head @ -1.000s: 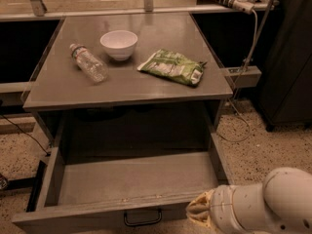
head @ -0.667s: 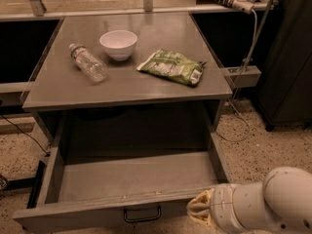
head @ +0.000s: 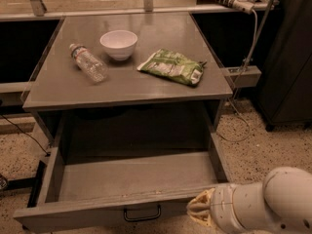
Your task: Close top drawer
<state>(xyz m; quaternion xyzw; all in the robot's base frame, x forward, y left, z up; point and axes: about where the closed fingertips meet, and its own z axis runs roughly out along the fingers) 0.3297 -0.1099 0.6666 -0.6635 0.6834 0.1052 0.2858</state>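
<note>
Camera view: half-hidden gripper (head: pixel 199 211) at top drawer (head: pixel 73 215)

Almost nothing changed: the beige-tipped gripper (head: pixel 197 211) on its white arm is still at the right front of the wide matte grey top drawer (head: pixel 87 214), which remains pulled out.

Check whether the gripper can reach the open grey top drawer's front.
Probably yes: the gripper, lower right, is by the front of the wide matte grey top drawer, right of its black loop handle; nothing stands between.
</note>
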